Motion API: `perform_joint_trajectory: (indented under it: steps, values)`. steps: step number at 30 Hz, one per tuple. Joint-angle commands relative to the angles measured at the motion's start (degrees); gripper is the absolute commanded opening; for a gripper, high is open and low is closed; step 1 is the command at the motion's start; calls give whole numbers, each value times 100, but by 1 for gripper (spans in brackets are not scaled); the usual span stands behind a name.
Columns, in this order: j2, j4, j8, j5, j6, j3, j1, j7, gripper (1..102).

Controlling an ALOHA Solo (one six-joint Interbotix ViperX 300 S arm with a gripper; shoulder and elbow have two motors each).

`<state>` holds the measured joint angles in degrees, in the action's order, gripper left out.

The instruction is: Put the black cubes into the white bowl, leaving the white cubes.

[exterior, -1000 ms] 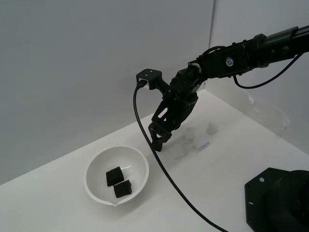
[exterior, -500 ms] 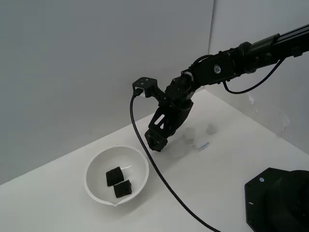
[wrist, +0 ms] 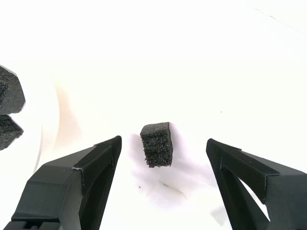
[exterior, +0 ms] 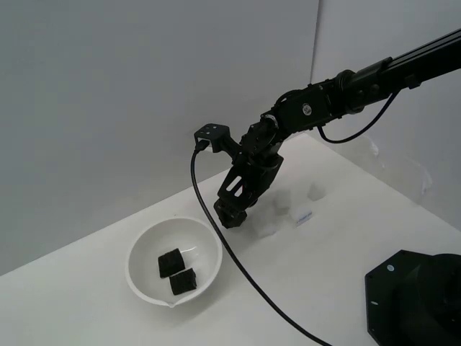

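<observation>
currently the white bowl point(exterior: 175, 259) sat at the exterior view's left with 2 black cubes point(exterior: 178, 272) inside, touching each other. gripper point(wrist: 163, 158) was just right of the bowl rim, jaws spread apart, gripping nothing. 3rd black cube point(wrist: 157, 143) lay on the table point(exterior: 346, 238) between the fingers point(wrist: 91, 165), touching neither. white cubes point(exterior: 315, 192) sat further right, hard to count.

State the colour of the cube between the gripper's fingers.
Black, matte; the cube shows best in the wrist view.
</observation>
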<state>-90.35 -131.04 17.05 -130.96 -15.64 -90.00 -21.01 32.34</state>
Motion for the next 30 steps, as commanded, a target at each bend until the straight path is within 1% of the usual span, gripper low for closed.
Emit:
perform_joint_trajectory:
  steps: [1,2,3,6,7,13,16,18,22,27,30]
  values:
    - [-114,79,70,105,-53,-141,-97,26,97]
    - [-114,88,70,114,-62,-123,-97,35,94]
    - [-105,79,70,105,-62,-123,-97,35,87]
    - [-97,79,70,97,-62,-114,-97,35,62]
    - [-97,79,70,97,-62,-105,-97,35,56]
    - [-114,79,70,88,-62,-123,-97,53,34]
    - [-114,70,70,97,-53,-132,-132,62,27]
    - [-114,70,70,88,-62,-132,-167,70,21]
    - [-123,70,70,88,-53,-141,-176,97,4]
    - [-211,79,70,105,70,-246,-114,176,3]
    - [-308,79,62,114,88,-343,18,272,3]
